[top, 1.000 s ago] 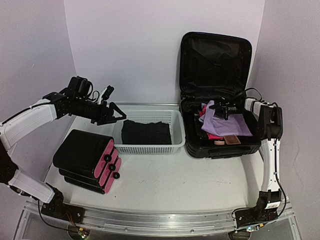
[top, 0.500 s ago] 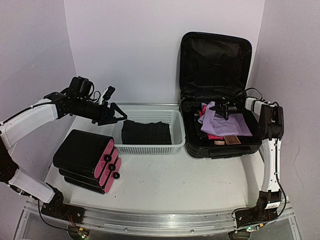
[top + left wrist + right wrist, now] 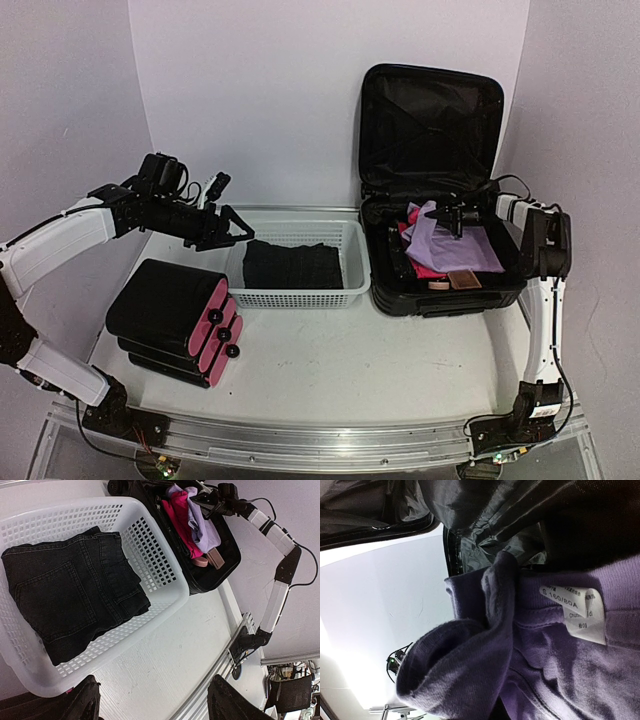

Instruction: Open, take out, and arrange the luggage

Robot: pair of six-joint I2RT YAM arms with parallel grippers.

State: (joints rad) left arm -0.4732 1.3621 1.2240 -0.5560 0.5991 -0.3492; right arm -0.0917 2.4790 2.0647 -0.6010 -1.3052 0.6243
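The luggage [image 3: 430,120] stands open at the back right, lid upright, and also shows in the left wrist view [image 3: 212,577]. A purple garment [image 3: 452,245] lies on top of pink clothes [image 3: 425,270] inside it. My right gripper [image 3: 445,213] is shut on the purple garment's upper edge, a fold bunched at its tip. In the right wrist view the purple garment [image 3: 485,670] with a white size label [image 3: 575,612] fills the lower right of the frame and hides the fingers. My left gripper [image 3: 232,212] [image 3: 155,705] hangs open over the basket's left end, holding nothing.
A white perforated basket [image 3: 300,298] [image 3: 165,545] in the middle holds folded black jeans [image 3: 292,265] [image 3: 70,595]. Smaller black cases with pink sides [image 3: 170,310] are stacked at the left front. A tan item [image 3: 462,279] lies in the luggage's front corner.
My right gripper has shut on the purple garment and drawn its edge slightly up and to the right. The left arm has not moved.
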